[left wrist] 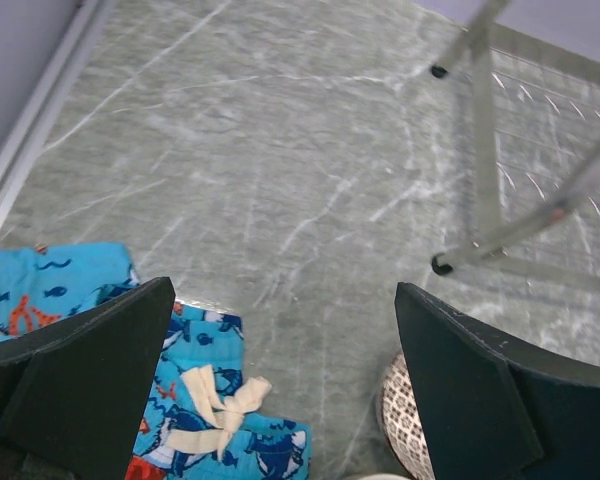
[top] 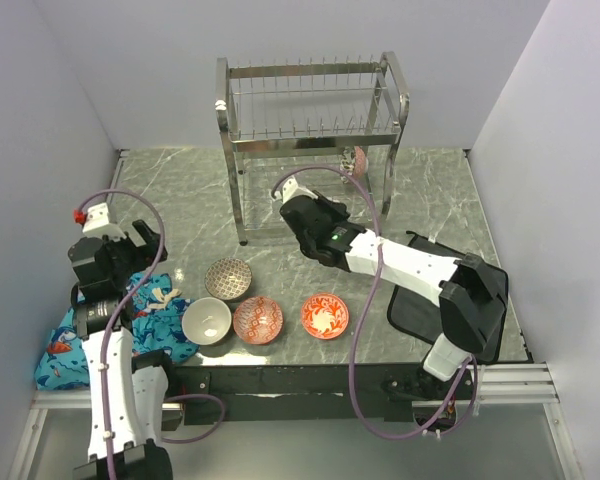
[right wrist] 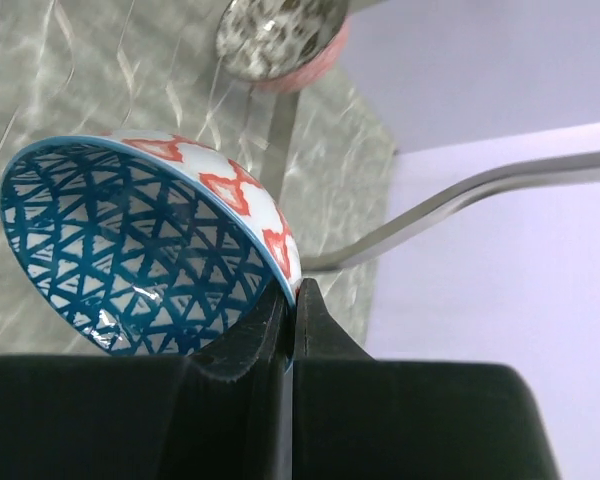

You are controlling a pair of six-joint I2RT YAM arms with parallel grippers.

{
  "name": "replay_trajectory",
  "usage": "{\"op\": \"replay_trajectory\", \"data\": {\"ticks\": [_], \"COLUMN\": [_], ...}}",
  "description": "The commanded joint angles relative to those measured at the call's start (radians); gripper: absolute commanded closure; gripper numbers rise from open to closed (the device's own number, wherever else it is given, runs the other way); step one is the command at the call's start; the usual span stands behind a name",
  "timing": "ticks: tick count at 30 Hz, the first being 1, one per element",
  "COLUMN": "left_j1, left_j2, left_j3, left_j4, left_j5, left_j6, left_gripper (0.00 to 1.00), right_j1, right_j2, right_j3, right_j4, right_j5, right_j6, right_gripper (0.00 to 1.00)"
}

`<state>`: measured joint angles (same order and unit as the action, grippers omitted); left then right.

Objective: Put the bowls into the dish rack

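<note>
Item 1, right gripper: jaws pinched tight on the rim of the blue bowl; the bowl is off the table and tipped on edge, blue lattice inside, white with red figures outside; in the overhead view the right arm reaches in under the dish rack.

Item 2, left gripper: fingers spread wide with nothing between them; hangs over the marbled table, above the edge of the blue fish-print cloth.

Item 3, dish rack: tall steel wire, two tiers, standing at the far middle of the table; upper tier prongs bare.

Item 4, grey-patterned bowl: pink outside; just beside the rack's right-hand frame at the lower level; whether it sits on prongs cannot be told.

Item 5, four bowls on the table near the arm bases, all upright: brown-grey bowl alone behind; in front, a row from left to right of cream-white bowl, pinkish-red bowl, red-orange bowl; the cream-white and pinkish-red ones nearly touch.

Item 6, black mat: flat on the table's right side, partly under the right arm.
</note>
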<state>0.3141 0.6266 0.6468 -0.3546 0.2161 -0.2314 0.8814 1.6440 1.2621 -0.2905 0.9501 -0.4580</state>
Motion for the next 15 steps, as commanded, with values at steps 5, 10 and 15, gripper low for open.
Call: {"op": "replay_trajectory", "data": {"ticks": [5,10,15], "left_j1": [0.045,0.043,0.043], "left_j2": [0.005,0.009,-0.016], "left_j3": [-0.033,-0.053,-0.085], "left_j4": [0.085,0.111,0.144], "left_j5": [0.037,0.048,0.054], "left_j6": [-0.057,-0.063,-0.072], "left_gripper": [0.01,0.00,0.01], "right_j1": [-0.007,-0.064,-0.124], "right_j2": [0.083,0.168,0.266], "right_j3": [-0.082,0.005,0.097], "right_j4": [0.672,0.686,0.749], "right_j5": [0.113,0.116,0.104], "right_j6": [-0.425,-0.466,-0.543], "right_gripper": [1.00,1.00,1.00]}}
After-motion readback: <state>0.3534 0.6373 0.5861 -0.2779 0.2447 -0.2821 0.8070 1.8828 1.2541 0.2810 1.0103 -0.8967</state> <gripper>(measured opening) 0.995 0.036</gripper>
